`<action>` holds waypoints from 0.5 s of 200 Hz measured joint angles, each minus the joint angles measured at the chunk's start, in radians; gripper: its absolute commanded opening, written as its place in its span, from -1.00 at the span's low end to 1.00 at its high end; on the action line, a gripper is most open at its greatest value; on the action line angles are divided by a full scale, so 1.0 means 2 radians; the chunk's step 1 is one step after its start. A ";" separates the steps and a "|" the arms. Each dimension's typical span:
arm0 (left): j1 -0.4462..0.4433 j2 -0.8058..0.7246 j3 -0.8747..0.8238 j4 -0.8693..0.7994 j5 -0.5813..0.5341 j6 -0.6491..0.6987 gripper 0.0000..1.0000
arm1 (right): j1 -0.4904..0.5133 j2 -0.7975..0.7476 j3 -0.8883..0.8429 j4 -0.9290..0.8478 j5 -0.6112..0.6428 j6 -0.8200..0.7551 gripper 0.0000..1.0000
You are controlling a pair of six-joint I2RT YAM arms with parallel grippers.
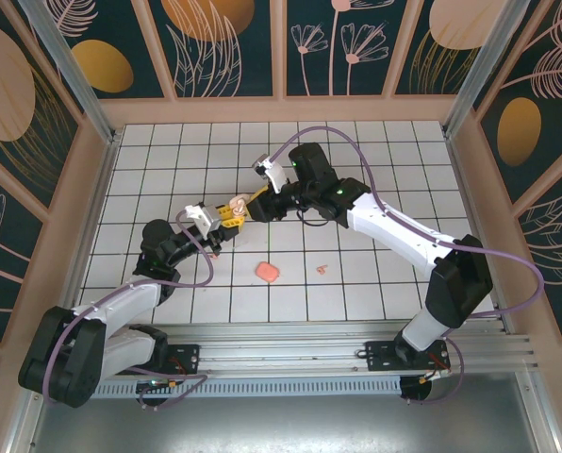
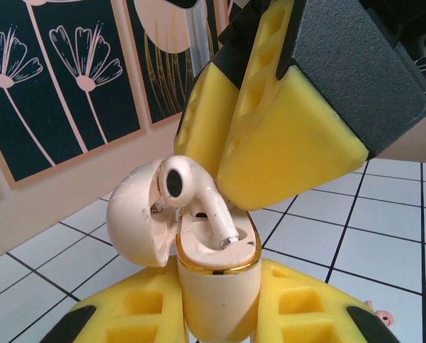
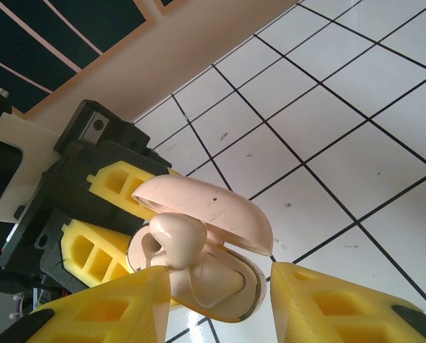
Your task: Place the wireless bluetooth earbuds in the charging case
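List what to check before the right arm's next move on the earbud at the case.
1. Lid of the charging case open: ok, it is swung back to one side.
2. Case held firm: ok, the left gripper is shut on its body and holds it upright.
3. Earbud seated: not ok, its stem lies across the top of the case and its head stands above the rim.
4. Right gripper clear of the earbud: cannot tell. Its jaws stand apart, but one finger is very close to the head.
5. Second earbud located: ok, it lies on the table, apart from both arms.
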 measured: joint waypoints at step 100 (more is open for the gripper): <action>0.000 0.003 0.006 -0.001 -0.004 0.000 -0.94 | -0.001 -0.006 0.000 0.000 -0.002 0.000 -0.15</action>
